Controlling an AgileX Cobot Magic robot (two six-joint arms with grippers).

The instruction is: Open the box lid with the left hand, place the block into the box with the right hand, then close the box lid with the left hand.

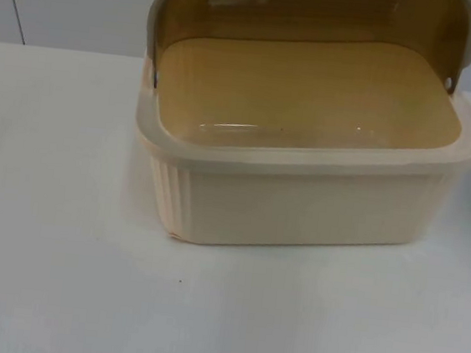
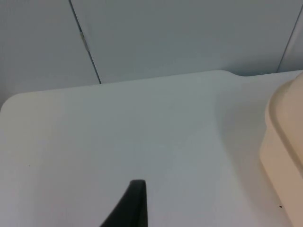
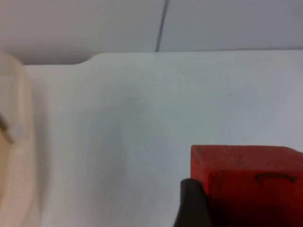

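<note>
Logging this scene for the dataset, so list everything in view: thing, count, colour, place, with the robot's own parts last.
box: one, cream outside with a tan inside, in the middle of the table, nothing in it as far as the top view shows.
box lid: one, cream rim with a tan see-through panel, swung up and back behind the box.
block: one, red, in the right wrist view beside the black fingertip, away from the box.
table: one, white, under the box.
partition wall: one, grey, behind the far edge of the table.
left claw: one black fingertip seen over bare table, to the side of the box.
right claw: one black fingertip seen right against the red block.
</note>
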